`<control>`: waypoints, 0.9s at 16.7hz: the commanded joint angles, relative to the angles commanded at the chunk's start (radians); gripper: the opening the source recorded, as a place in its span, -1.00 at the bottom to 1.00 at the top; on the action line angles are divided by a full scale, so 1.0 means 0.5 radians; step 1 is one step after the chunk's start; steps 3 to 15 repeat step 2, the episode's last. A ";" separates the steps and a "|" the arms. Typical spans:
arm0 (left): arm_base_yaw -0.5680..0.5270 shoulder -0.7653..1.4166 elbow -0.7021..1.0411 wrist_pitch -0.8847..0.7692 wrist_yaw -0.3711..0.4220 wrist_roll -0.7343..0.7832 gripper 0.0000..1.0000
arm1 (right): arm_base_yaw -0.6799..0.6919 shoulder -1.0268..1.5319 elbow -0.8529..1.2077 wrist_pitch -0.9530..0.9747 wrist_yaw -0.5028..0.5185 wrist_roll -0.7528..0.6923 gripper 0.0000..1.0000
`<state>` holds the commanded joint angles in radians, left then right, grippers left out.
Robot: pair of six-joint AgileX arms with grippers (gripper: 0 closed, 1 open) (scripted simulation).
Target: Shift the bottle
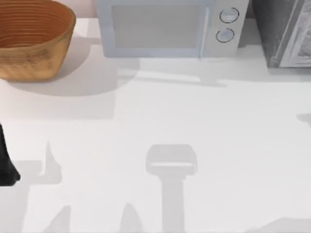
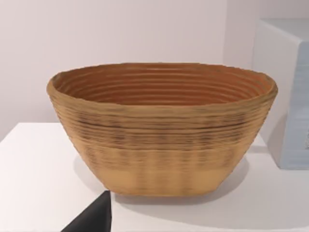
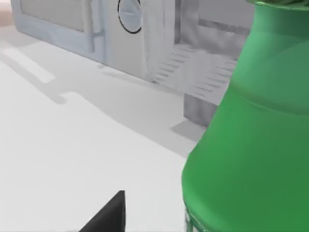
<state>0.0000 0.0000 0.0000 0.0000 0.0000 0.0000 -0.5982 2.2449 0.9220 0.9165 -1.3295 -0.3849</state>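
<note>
One bottle [image 3: 251,135], bright green, is standing very close in front of my right wrist camera, its shoulder narrowing upward toward the neck, so its long axis is running upright, near vertical. It is standing on the white table [image 3: 72,145], with the microwave [image 3: 87,29] and a grey box [image 3: 212,82] farther behind it. A dark finger [image 3: 108,215] of my right pincer is showing just beside the bottle's lower body; I cannot tell whether the pincer is wide, narrow or gripping. My left arm [image 1: 6,160] is sitting at the table's left edge in the top view, its wrist camera facing the woven basket [image 2: 164,130] level-on, with a dark pincer tip [image 2: 94,217] low in front; I cannot tell its opening either.
</note>
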 joint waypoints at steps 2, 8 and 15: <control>0.000 0.000 0.000 0.000 0.000 0.000 1.00 | 0.000 0.000 0.000 0.000 0.000 0.000 1.00; 0.000 0.000 0.000 0.000 0.000 0.000 1.00 | 0.000 0.000 0.000 0.000 0.000 0.000 1.00; 0.000 0.000 0.000 0.000 0.000 0.000 1.00 | 0.000 0.000 0.000 0.000 0.000 0.000 1.00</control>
